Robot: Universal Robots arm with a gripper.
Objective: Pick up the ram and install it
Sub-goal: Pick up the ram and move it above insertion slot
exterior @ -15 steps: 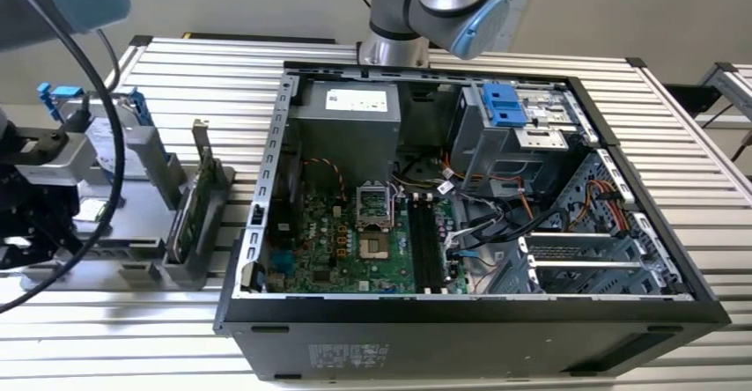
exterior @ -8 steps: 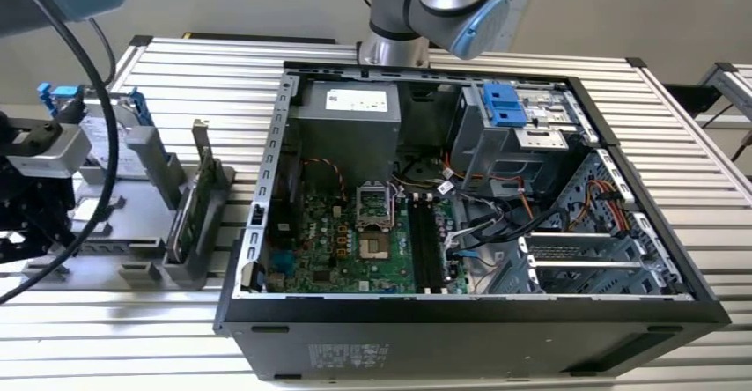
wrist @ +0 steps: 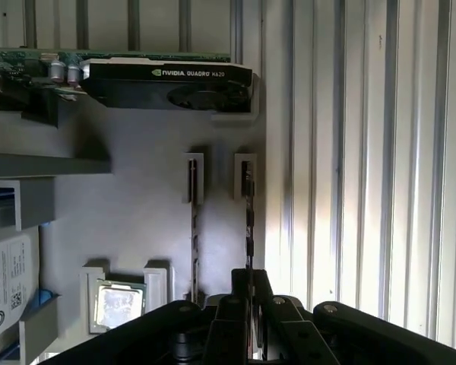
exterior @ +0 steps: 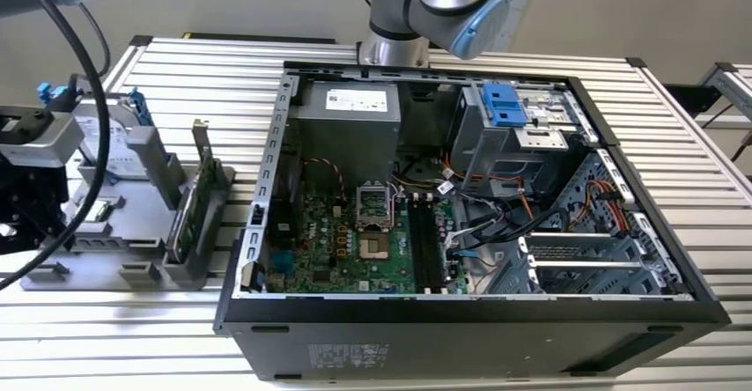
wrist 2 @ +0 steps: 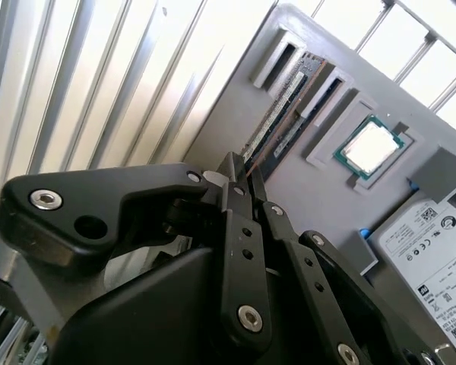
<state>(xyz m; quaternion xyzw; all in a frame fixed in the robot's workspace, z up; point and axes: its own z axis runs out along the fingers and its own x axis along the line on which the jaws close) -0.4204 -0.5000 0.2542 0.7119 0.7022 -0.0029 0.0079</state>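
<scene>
Slatted aluminium tabletop (exterior: pixel 176 65) carries an open black PC case (exterior: pixel 470 338) and a grey plastic parts fixture (wrist: pixel 137 213); the ram (wrist: pixel 248 220), a thin dark-green memory stick, stands on edge in the fixture's outer slots, second stick (wrist: pixel 194 228) just beside; black end effector (wrist: pixel 251 280) sits at its end, can't tell if clamped. Judgement: light, stiff, fragile; pinch the board near an end, clear of contacts. Exterior view adds the motherboard's memory slots (exterior: pixel 425 241); second wrist view shows chip faces, first wrist view has it edge-on.
</scene>
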